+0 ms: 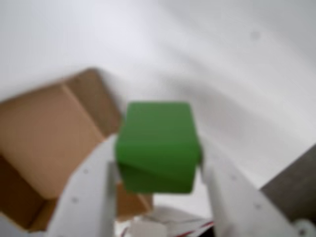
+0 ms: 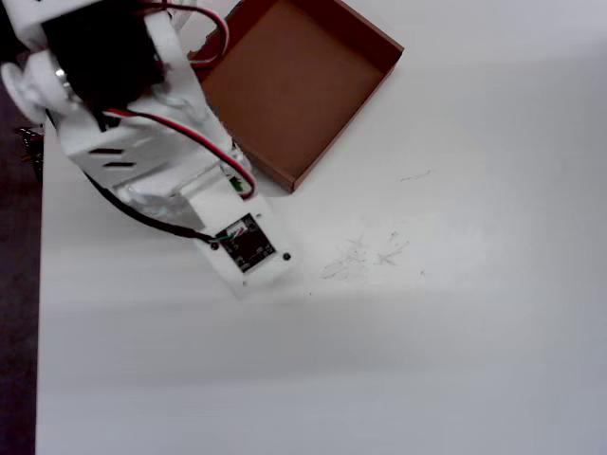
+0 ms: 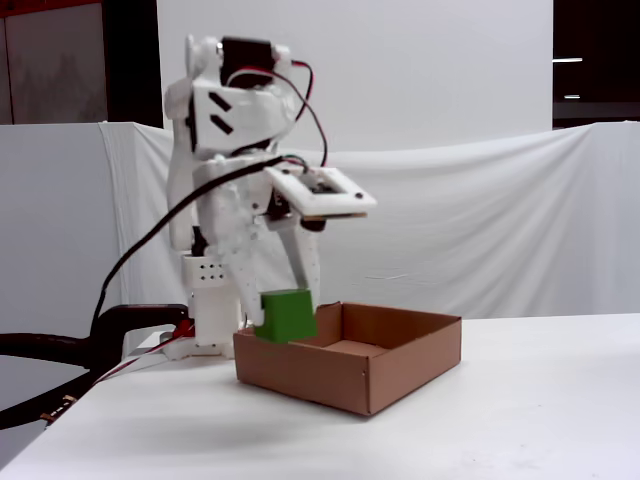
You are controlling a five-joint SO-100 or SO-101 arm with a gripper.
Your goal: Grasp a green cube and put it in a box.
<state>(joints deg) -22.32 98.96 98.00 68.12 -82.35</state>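
Your claw [image 1: 158, 173] was clamped on the green cube [image 1: 158, 145], carried clear of the surface [image 3: 560, 400] just above the near wall of the cardboard box [image 3: 350, 365]. You needed to carry the cube over the box floor before parting the fingers; a release at the wall risked it tipping outside.
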